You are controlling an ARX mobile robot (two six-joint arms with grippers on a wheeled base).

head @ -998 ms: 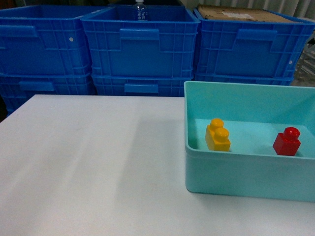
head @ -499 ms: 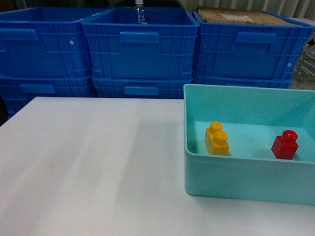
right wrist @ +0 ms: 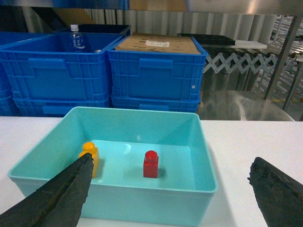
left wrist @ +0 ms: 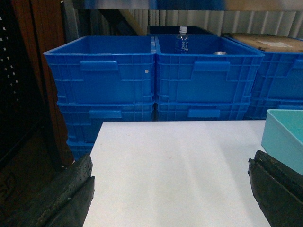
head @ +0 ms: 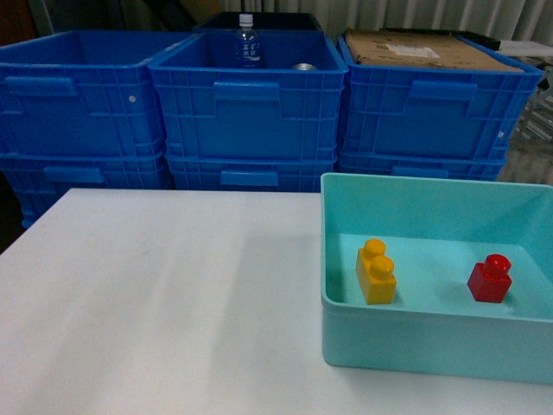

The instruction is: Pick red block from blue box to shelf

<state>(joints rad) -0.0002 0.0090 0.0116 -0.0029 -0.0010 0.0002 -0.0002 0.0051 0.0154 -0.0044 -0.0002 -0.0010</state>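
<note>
The red block (head: 490,279) stands upright on the floor of the blue box (head: 432,350), toward its right side, on the right of the white table. In the right wrist view the red block (right wrist: 151,164) sits mid-box, beyond the near wall of the blue box (right wrist: 113,196). My right gripper (right wrist: 173,161) is open, short of that wall, with nothing between its fingers. My left gripper (left wrist: 171,163) is open over bare table, the blue box corner (left wrist: 286,137) to its right. A steel shelf post (right wrist: 280,61) shows at far right. Neither gripper shows in the head view.
A yellow two-stud brick (head: 376,271) lies in the box's left half. Stacked dark blue crates (head: 251,112) line the table's far edge; one holds a water bottle (head: 247,39), another carries cardboard (head: 415,47). The white table (head: 173,303) extends left. A dark cabinet (left wrist: 28,94) stands left.
The head view has shifted so that crates, table and box sit lower in frame. Both bricks keep their places inside the box.
</note>
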